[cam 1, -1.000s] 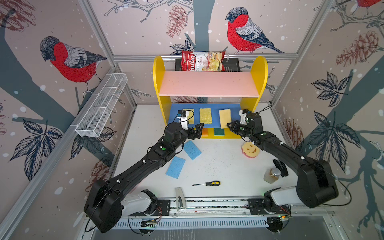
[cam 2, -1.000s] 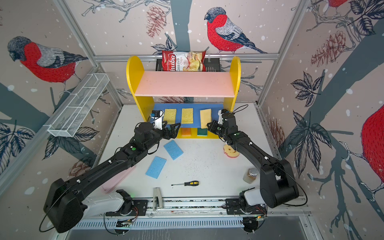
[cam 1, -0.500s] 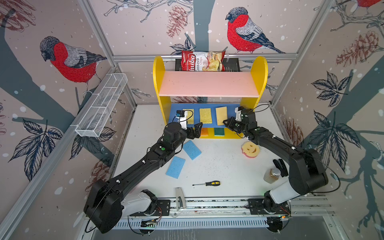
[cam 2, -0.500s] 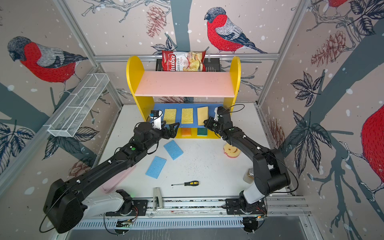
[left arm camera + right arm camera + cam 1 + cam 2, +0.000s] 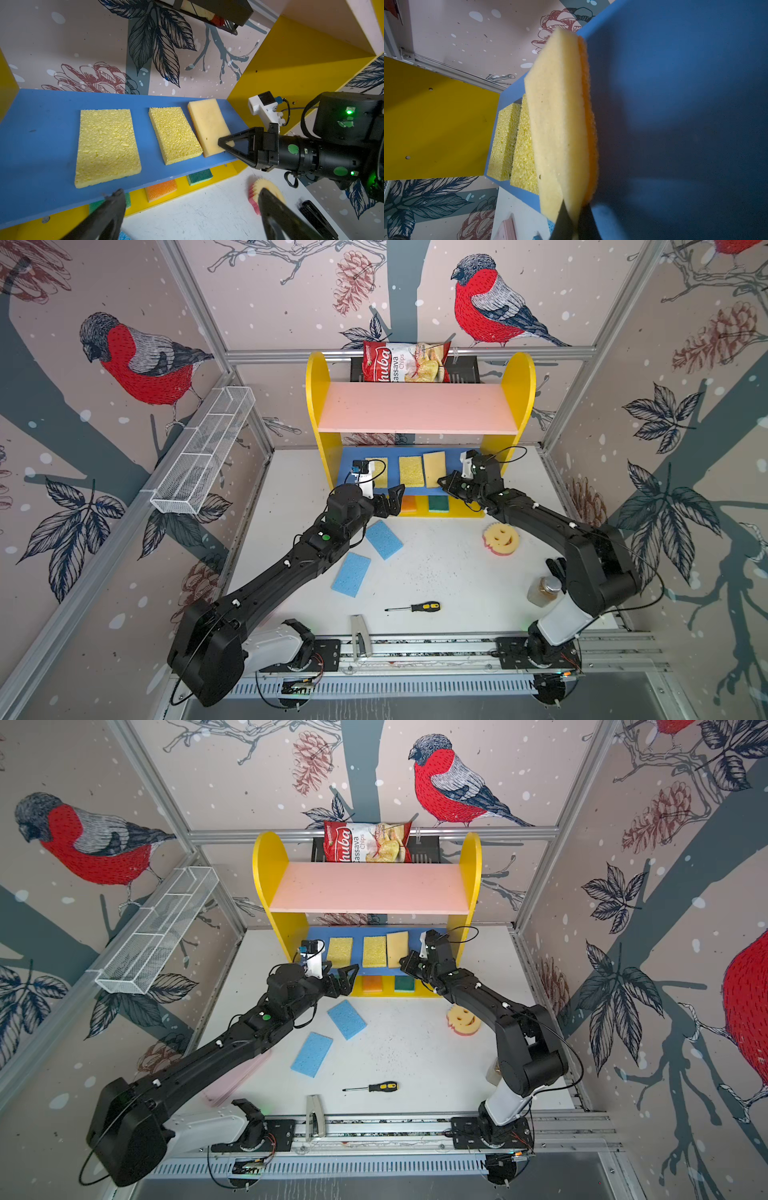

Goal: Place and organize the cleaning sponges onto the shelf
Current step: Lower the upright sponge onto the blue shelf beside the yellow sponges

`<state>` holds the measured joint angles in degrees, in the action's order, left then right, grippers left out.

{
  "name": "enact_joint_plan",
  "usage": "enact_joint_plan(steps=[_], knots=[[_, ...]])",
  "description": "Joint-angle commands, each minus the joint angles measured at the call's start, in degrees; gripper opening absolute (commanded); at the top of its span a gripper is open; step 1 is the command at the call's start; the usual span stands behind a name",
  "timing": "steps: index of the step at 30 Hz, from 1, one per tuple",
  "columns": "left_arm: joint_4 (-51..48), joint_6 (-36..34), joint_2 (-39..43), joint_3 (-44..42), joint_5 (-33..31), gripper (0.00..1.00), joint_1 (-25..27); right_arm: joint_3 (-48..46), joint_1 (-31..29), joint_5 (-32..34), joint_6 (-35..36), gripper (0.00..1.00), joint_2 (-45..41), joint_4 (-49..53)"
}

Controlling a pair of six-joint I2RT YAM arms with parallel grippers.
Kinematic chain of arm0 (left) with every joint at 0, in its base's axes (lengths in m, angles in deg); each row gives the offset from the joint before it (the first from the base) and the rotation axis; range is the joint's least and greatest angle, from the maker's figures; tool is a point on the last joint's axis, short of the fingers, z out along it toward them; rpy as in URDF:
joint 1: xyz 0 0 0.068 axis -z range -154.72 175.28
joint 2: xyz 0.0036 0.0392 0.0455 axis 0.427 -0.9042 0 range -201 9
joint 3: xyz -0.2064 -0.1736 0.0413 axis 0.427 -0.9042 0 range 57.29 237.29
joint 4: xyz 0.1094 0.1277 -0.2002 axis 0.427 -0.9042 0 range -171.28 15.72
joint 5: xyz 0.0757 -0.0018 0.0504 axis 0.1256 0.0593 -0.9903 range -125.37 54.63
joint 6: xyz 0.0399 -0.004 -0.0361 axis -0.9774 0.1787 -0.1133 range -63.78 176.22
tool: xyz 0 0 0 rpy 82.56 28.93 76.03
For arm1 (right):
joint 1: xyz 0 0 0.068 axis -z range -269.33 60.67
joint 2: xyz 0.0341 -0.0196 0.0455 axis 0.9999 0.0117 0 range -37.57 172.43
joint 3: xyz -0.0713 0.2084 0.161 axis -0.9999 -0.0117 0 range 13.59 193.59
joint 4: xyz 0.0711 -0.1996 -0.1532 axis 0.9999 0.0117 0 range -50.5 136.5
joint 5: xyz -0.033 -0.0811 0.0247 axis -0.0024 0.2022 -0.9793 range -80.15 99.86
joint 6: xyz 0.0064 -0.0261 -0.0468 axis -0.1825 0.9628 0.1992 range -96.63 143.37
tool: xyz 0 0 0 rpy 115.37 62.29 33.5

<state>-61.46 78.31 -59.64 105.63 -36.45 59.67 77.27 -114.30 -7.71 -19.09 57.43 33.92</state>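
The shelf (image 5: 415, 408) is yellow, with a pink upper board and a blue middle board (image 5: 41, 128). Two porous yellow sponges (image 5: 107, 145) (image 5: 174, 133) lie flat on the blue board. Close beside them lies a pale yellow sponge (image 5: 207, 124) with an orange underside, and my right gripper (image 5: 221, 143) is shut on its near edge (image 5: 560, 124). An orange sponge (image 5: 409, 504) and a green sponge (image 5: 438, 502) sit on the yellow base. Two blue sponges (image 5: 383, 539) (image 5: 351, 573) and the round smiley sponge (image 5: 500, 537) lie on the table. My left gripper (image 5: 190, 192) hovers open and empty at the shelf front.
A chips bag (image 5: 405, 362) sits in a black basket behind the shelf. A white wire tray (image 5: 203, 448) hangs on the left wall. A screwdriver (image 5: 415, 607) and a small jar (image 5: 544, 591) are near the table's front, with a pink flat piece (image 5: 237, 1077) under the left arm.
My right gripper has carried the pale yellow sponge leftward along the blue board, up beside the two yellow ones. The left arm has barely moved.
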Motion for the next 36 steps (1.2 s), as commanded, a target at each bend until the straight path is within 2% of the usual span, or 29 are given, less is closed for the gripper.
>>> enact_joint_plan(steps=[1,14,25,28,36], knots=[[-0.1,-0.6,0.0,0.4,0.6,0.98,-0.1,1.0,-0.4,-0.2,-0.5,0.0,0.6,-0.7],[-0.2,-0.6,0.1,0.1,0.6,0.98,-0.3,1.1,-0.4,0.1,0.0,0.0,1.0,-0.1],[0.1,-0.2,-0.6,0.4,1.1,0.98,-0.4,1.1,3.8,1.9,3.2,0.01,-1.5,6.8],[0.0,-0.1,-0.8,0.4,1.3,0.98,-0.4,3.6,4.5,0.7,4.4,0.01,0.5,10.5],[-0.1,0.1,-0.9,0.5,1.1,0.98,-0.4,6.4,4.9,-4.4,4.4,0.03,3.4,12.9]])
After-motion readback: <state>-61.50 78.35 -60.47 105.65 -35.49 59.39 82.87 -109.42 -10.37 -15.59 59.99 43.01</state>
